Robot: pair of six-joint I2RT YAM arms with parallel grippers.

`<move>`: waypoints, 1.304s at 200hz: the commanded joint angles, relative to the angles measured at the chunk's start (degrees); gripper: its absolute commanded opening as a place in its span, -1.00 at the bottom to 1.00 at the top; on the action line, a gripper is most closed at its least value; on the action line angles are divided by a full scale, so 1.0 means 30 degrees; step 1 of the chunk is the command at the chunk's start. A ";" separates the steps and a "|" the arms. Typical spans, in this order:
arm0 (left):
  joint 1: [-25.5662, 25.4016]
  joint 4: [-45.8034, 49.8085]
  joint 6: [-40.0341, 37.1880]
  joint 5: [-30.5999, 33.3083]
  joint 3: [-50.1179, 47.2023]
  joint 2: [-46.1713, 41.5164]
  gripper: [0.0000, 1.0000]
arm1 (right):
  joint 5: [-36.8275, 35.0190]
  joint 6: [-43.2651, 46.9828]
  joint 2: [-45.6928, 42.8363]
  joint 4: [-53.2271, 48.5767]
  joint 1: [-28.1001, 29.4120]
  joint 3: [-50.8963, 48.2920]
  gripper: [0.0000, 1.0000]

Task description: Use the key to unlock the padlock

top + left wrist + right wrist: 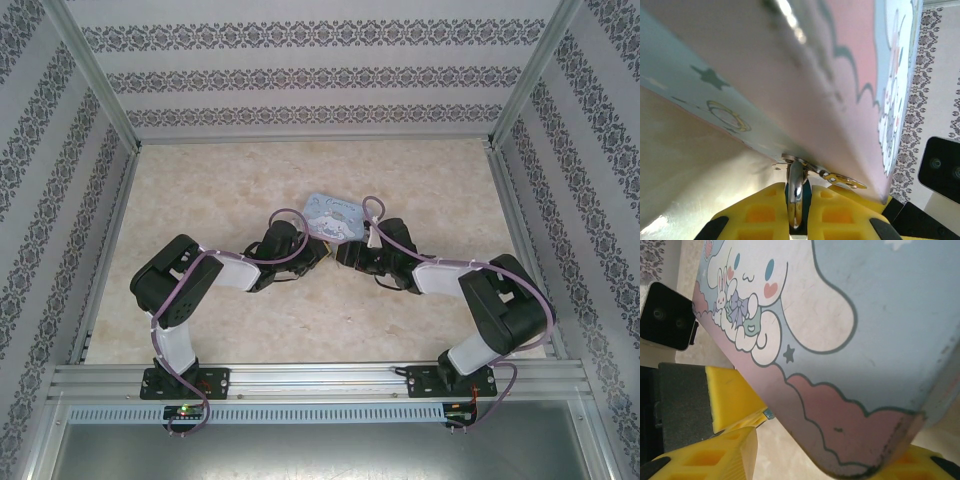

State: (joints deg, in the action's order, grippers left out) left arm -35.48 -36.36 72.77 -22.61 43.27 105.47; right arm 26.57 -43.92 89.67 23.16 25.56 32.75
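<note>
Silver-shackled padlock (796,199), glossy tin (865,315) — cartoon-printed, rounded corner

We look down on the table (200,200) from above and behind. Both wrist views sit close against the tin (335,215), which all three share.

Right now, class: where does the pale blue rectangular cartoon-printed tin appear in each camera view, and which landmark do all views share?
Top external: the pale blue rectangular cartoon-printed tin lies near the picture's centre.
Left wrist: the tin runs across the top, sloping down rightward.
Right wrist: the tin's printed face, upper right to bottom.
Shared landmark: the grey damask-patterned wall.
</note>
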 commanded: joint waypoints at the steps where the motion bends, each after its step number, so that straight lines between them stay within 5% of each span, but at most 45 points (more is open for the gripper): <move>1: -0.0213 0.1020 -0.1050 -0.2016 0.0029 -0.0572 -1.00 | -0.0763 -0.0423 0.0462 0.1393 -0.0630 0.0880 -0.01; 37: -0.0213 0.1041 -0.1221 -0.2068 0.0021 -0.0557 -0.82 | -0.0523 -0.0533 0.0747 0.1313 -0.0944 0.1225 -0.01; 91: -0.0187 0.0773 -0.1113 -0.1959 -0.0438 -0.1228 -0.10 | 0.0237 -0.0705 0.1903 0.1085 -0.2146 0.2601 -0.02; 154: 0.0332 0.3373 -0.2410 -0.1440 0.0073 -0.3765 0.42 | 0.1042 -0.0295 0.1649 0.0740 -0.3233 0.3204 -0.04; 261: 0.3696 1.1290 -0.7000 -0.0121 0.4077 -0.4973 0.62 | 0.0993 0.2234 0.3029 0.0920 -0.1979 0.2429 -0.10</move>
State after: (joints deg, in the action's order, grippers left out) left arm -26.20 -8.86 55.81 -23.70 53.23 90.32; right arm 29.04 -40.42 96.03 25.36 18.24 38.33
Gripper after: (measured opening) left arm 0.808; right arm 0.450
